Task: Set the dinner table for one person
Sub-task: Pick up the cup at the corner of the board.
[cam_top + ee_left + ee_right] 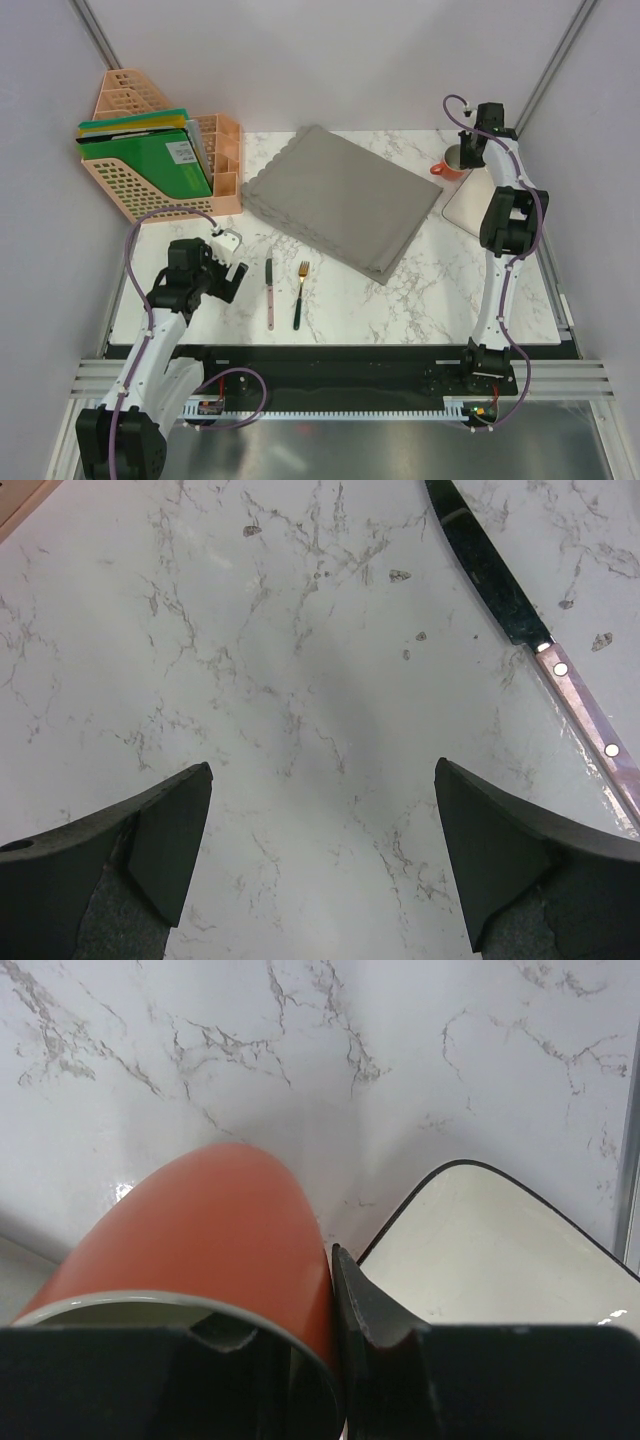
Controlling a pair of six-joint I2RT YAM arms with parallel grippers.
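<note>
Top external view gives us the white marble-patterned counter [430, 290] with grey veins, filling the middle of the scene from the arm bases to the far wall. On it a grey scallop-edged placemat [345, 200] lies at an angle toward the far side. Near the front lie a knife [270, 292] with a dark blade and a pinkish handle and a fork [300, 295] with gold tines and a dark green handle, side by side but apart. A peach perforated plastic file organizer [130, 190] holding green folders [150, 160] stands at the far left corner. At the far right we see a white rectangular plate [470, 200], with an orange-red mug [450, 165] just beside its far left corner.

Left fingers [236, 270] hover near the counter to the left of the knife. In the left wrist view we find these fingers [160, 830] spread wide with only bare counter [280, 680] between them, and the knife [520, 590] lies off to the right, apart from them.

Right fingers [470, 150] reach down at the mug. In the right wrist view one of these fingers [365, 1320] presses on the outer wall of the mug [210, 1230] at its rim, and the other seems to sit inside, so they pinch the wall. The dark-rimmed plate [490, 1250] lies right beside it on the counter [350, 1040]. We cannot tell whether the mug rests on the counter.
</note>
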